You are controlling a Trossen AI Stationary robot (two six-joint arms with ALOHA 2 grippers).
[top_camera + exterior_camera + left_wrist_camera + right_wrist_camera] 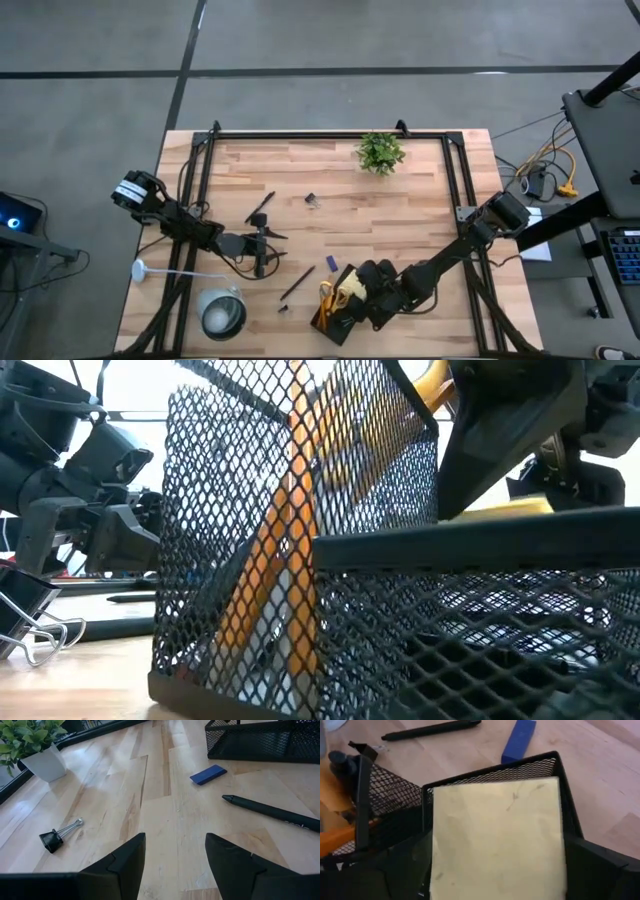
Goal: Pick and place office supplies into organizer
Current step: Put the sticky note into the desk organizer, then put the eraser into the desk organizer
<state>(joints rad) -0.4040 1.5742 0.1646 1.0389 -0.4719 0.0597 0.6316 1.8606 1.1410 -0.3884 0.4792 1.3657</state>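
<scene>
Right gripper [500, 885] has released the yellow sticky-note pad [497, 837] into the black organizer [490, 772]. Left gripper [175, 865] waits, fingers apart, empty.

- I work in a robotics lab or workshop, not a home.
- My pale wooden butcher-block worktop [400, 220] stands on a bare grey concrete floor [300, 40] marked with dark lines.
- A black metal frame [330, 133] is mounted along the worktop's edges.
- Loose orange and black cables [555, 170] trail beside a dark equipment stand [605, 140] on my right.
</scene>
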